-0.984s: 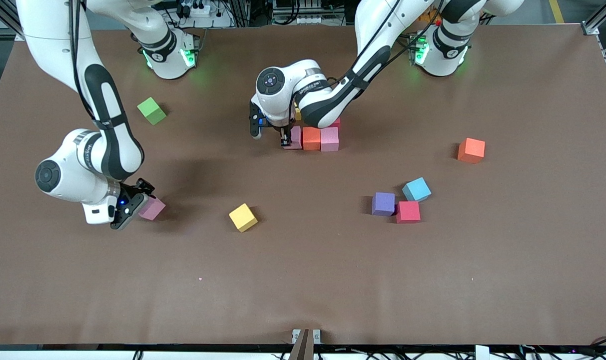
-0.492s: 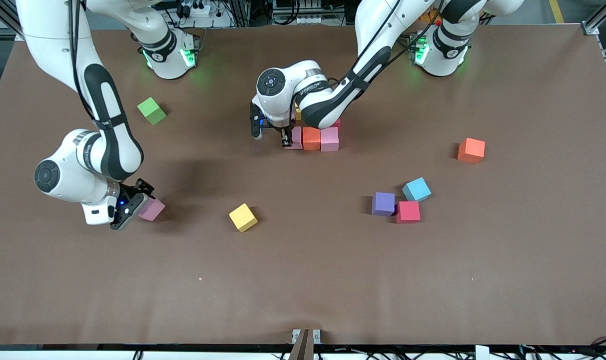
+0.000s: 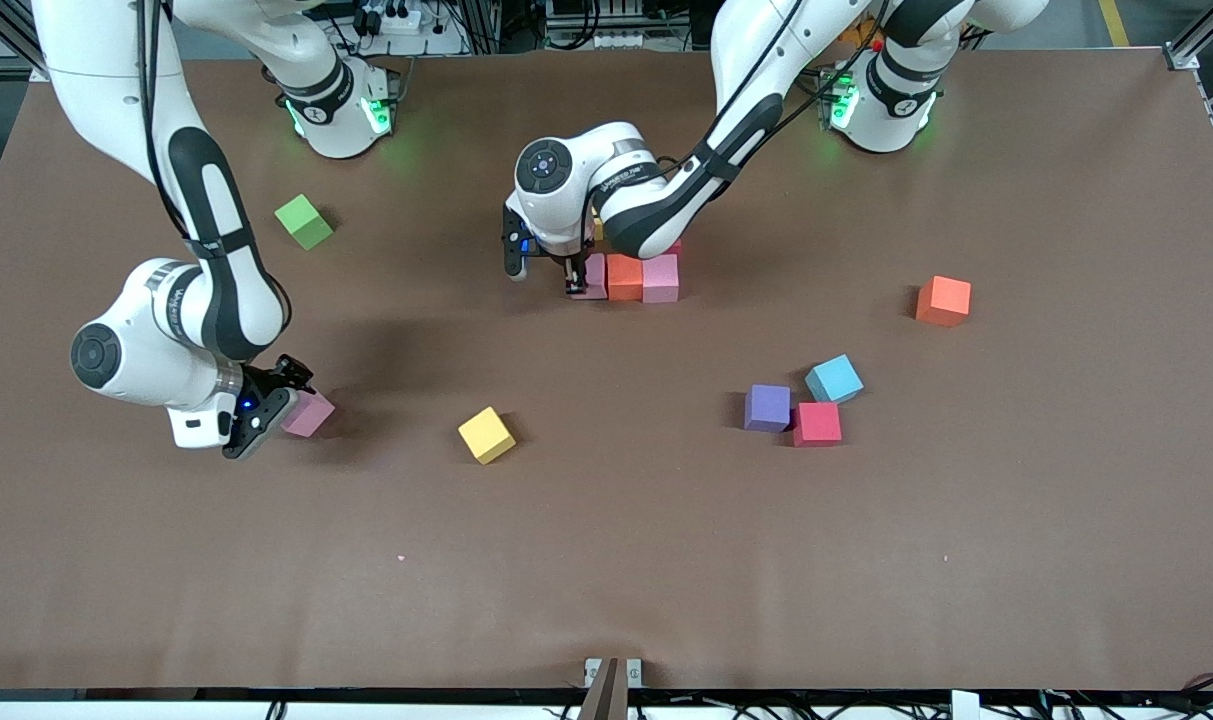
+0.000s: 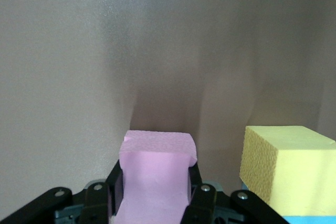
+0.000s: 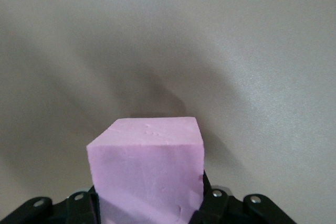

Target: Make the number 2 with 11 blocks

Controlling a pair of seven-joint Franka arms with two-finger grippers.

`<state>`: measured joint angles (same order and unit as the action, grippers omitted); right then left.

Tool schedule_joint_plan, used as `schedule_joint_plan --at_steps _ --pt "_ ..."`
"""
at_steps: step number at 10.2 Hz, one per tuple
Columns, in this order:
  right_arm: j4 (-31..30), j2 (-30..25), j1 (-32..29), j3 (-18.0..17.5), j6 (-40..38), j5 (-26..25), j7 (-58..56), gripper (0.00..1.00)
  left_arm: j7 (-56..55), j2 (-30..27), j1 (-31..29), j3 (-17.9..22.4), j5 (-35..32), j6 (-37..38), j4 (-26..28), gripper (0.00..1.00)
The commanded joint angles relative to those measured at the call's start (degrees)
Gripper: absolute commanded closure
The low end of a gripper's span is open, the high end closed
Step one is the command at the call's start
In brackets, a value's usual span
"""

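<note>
Placement is the step in hand: left claw [image 3: 572,282] grips a pink cube [image 3: 592,277] at the started number 2 [image 3: 634,272], beside its orange cube [image 3: 623,277]. Right claw [image 3: 266,408] clamps another pink cube [image 3: 308,413] at the right arm's end of the worktop [image 3: 606,560]. Next, release squarely, then carry that one over.

Pink blocks [image 3: 659,277] (orange between)
</note>
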<state>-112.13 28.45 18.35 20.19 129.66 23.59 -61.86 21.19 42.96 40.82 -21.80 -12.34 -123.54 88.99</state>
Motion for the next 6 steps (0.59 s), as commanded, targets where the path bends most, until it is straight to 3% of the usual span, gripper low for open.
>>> schedule_joint_plan --at_steps 1,6 --pt "1.21 -1.55 -0.16 -0.59 -2.56 0.76 6.28 0.81 1.22 -0.07 -0.04 0.27 0.21 -0.47 0.49 0.89" --pt "3.24 -3.22 0.19 -0.24 -3.27 0.58 22.28 0.81 1.22 0.46 0.05 0.27 0.21 -0.47 0.05 0.78"
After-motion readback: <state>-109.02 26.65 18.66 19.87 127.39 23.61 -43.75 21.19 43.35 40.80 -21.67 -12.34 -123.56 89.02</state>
